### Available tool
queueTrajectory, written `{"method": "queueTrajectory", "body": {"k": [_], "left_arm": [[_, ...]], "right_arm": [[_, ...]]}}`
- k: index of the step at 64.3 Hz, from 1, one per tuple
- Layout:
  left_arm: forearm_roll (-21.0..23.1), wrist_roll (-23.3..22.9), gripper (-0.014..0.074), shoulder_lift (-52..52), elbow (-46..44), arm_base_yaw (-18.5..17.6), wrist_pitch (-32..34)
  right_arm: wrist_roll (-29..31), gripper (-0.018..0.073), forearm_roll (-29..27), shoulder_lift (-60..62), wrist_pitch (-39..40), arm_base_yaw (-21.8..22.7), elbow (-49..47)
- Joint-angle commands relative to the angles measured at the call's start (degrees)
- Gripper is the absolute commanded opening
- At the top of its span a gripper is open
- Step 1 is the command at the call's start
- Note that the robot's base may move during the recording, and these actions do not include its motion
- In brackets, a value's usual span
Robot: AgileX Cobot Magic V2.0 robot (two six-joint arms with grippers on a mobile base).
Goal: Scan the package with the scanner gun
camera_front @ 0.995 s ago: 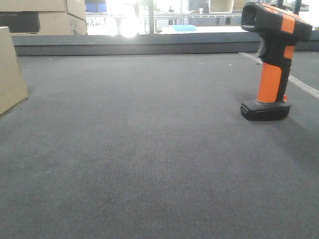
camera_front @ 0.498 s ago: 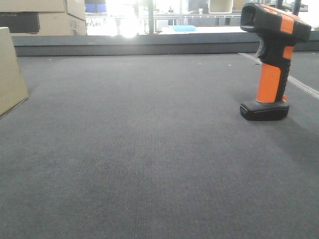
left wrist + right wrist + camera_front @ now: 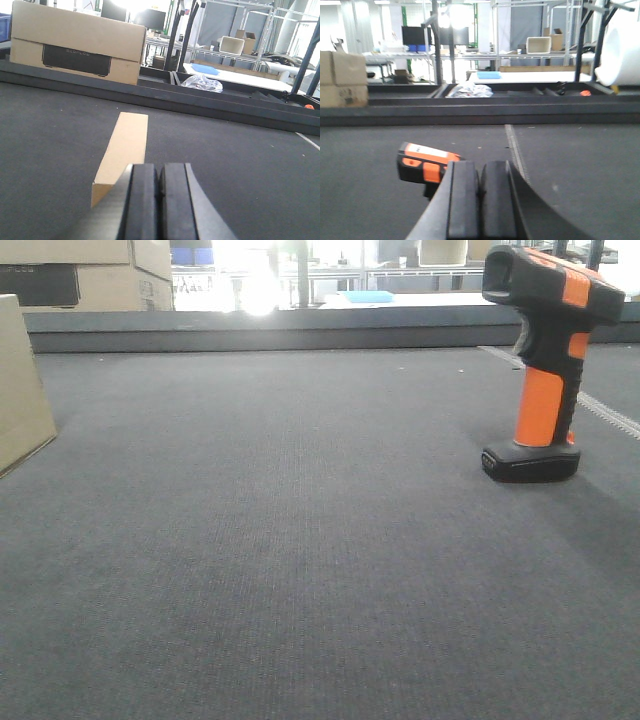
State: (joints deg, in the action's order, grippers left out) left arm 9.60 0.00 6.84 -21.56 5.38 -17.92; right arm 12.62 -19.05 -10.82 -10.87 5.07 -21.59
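Observation:
The scanner gun [image 3: 545,360] stands upright on its flat black base at the right of the dark mat, black head striped orange, orange handle. The right wrist view shows its head [image 3: 422,164] just ahead and left of my right gripper [image 3: 481,172], whose pads are pressed together with nothing between them. The package [image 3: 123,153], a plain tan cardboard box, lies on the mat ahead and left of my left gripper [image 3: 159,175], which is also shut and empty. A tan corner of the package [image 3: 22,390] shows at the front view's left edge. Neither gripper appears in the front view.
A cardboard box with a black printed panel [image 3: 77,46] sits behind the mat's raised dark back edge [image 3: 300,330]. A pale seam strip [image 3: 600,405] runs across the mat by the scanner. Shelving, tables and a crumpled plastic bag [image 3: 201,83] stand beyond.

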Motion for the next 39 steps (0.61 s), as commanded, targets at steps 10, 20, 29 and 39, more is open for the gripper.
{"method": "queueTrajectory", "body": {"k": [10,20,29,39], "left_arm": [[-0.04,0.00,-0.0111,-0.36,0.11,0.19,0.80],[-0.04,0.00,-0.0111,-0.36,0.11,0.19,0.80],[-0.04,0.00,-0.0111,-0.36,0.11,0.19,0.91],[-0.04,0.00,-0.0111,-0.36,0.11,0.19,0.91]], "right_arm": [[0.42,-0.0154,-4.31,2.00,0.73,-6.23,-0.50],[0.42,-0.0154,-4.31,2.00,0.73,-9.76,-0.50],[0.42,-0.0154,-4.10,2.00,0.68,-10.13,-0.50],[0.42,-0.0154,-3.31,2.00,0.78,-10.13,-0.50]]}}
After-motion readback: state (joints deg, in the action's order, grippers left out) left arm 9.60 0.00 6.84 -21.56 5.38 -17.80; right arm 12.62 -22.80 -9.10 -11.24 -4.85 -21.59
